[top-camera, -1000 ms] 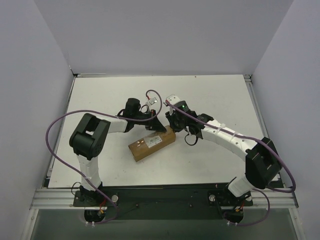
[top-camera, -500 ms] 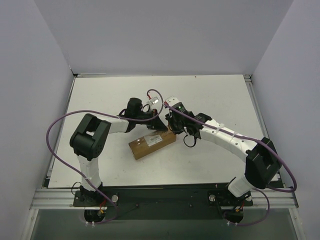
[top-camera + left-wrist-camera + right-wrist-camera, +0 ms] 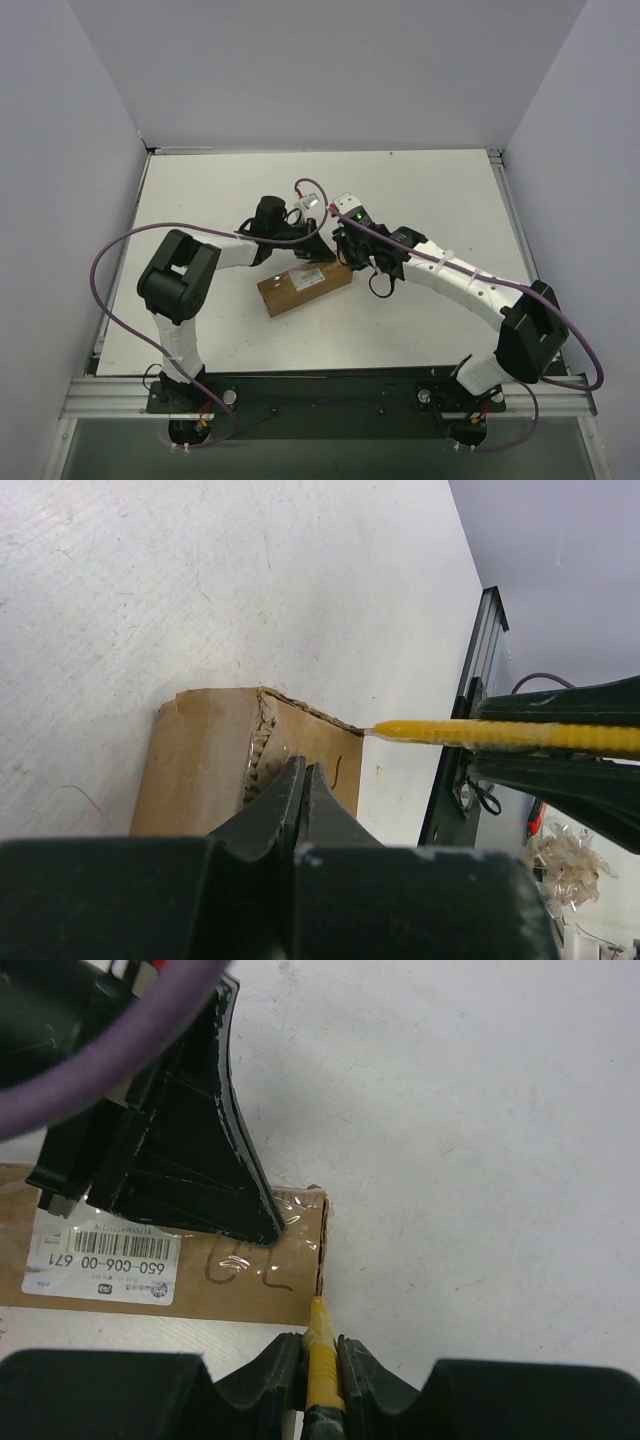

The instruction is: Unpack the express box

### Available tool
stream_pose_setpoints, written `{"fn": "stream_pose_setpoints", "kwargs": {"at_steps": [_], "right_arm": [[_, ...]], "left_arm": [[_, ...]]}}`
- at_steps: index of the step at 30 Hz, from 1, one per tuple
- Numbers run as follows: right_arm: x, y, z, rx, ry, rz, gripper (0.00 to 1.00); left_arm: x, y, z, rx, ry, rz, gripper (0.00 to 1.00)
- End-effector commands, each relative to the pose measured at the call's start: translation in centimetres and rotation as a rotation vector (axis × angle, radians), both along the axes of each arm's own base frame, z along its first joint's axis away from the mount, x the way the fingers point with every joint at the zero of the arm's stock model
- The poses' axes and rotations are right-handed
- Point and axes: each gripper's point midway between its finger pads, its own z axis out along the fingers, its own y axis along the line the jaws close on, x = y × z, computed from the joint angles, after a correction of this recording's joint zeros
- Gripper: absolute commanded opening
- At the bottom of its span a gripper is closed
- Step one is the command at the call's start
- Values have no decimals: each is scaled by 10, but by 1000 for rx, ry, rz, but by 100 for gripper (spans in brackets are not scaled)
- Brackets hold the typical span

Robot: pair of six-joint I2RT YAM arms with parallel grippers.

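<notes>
The express box (image 3: 303, 287) is a small brown carton with a white label (image 3: 100, 1265) on top, lying mid-table. My left gripper (image 3: 318, 253) is shut, its fingertips pressing down on the box's taped right end; it shows in the left wrist view (image 3: 303, 770) and in the right wrist view (image 3: 262, 1232). My right gripper (image 3: 320, 1345) is shut on the yellow utility knife (image 3: 322, 1360). The knife tip touches the box's right end edge (image 3: 320, 1260). The knife also shows in the left wrist view (image 3: 500, 735), its tip at the box corner.
The white table top (image 3: 420, 190) is walled by grey panels at the back and sides. A black rail (image 3: 320, 395) runs along the near edge. Purple cables (image 3: 115, 300) loop off both arms.
The box has barely moved. Both grippers have closed in on its right end, the knife tip now at the end edge.
</notes>
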Motion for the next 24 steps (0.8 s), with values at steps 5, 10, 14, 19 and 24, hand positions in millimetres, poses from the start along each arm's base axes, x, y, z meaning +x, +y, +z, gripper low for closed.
{"fn": "stream_pose_setpoints", "kwargs": {"at_steps": [5, 10, 14, 19, 24], "right_arm": [[34, -7, 115, 45, -263, -30, 0], [33, -33, 100, -13, -246, -12, 0], [22, -59, 73, -46, -190, 32, 0], [3, -65, 50, -32, -56, 254, 0], [-18, -60, 25, -31, -10, 385, 0]], "left_arm": [[10, -11, 15, -40, -75, -8, 7], [17, -17, 57, -99, -160, -79, 17], [33, 7, 77, -34, -257, -78, 22], [47, 88, 60, 171, -290, -6, 26], [22, 160, 41, 344, -309, 2, 26]]}}
